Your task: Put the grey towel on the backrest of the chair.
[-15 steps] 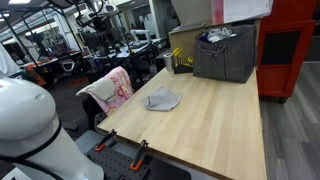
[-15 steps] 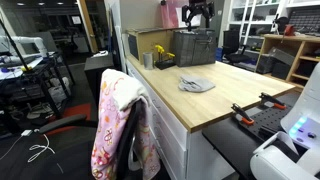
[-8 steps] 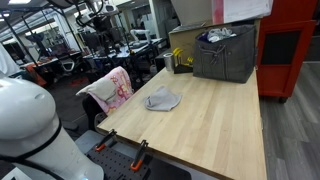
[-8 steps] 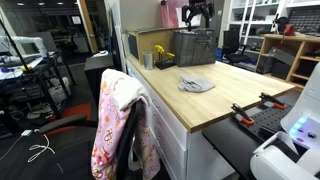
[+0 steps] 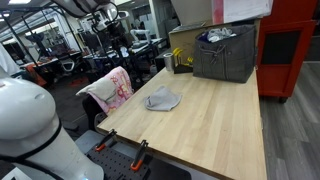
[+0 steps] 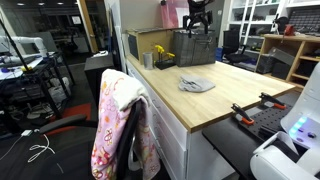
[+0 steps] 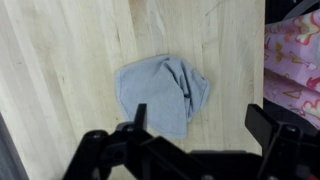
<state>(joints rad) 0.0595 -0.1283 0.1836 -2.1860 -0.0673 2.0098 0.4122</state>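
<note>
**Item 1, grey towel** (image 7: 160, 95). It lies crumpled in a loose heap on the desk (image 7: 60, 60), near the edge that faces the chair. It sits flat and nothing touches it. I judge the task not yet begun: the towel has not been lifted and the backrest has no grey cloth on it. In both exterior views it shows as a small pale mound (image 5: 161, 98) (image 6: 196, 85).

**Item 2, tool** (image 7: 198, 112). My wrist view looks straight down past it. Its two dark fingers (image 7: 140, 115) stand wide apart with nothing between them. The towel lies under the gap, a little toward one finger. I read this as a lining-up pose before a descent.

**Item 3, arm.** It is held high above the desk and well clear of the towel, with the wrist pointing downward. In an exterior view the tool hangs near the top of the frame (image 6: 200, 14).

**Item 4, chair** (image 6: 125, 130). It stands just beside the desk edge. A pink patterned cloth (image 5: 118, 88) is already draped over its backrest, so the towel would have to go on top of that or beside it.

**Item 5, grey bin** (image 5: 225, 55). It stands at the far end of the desk, well apart from the towel and out of my path.
</note>
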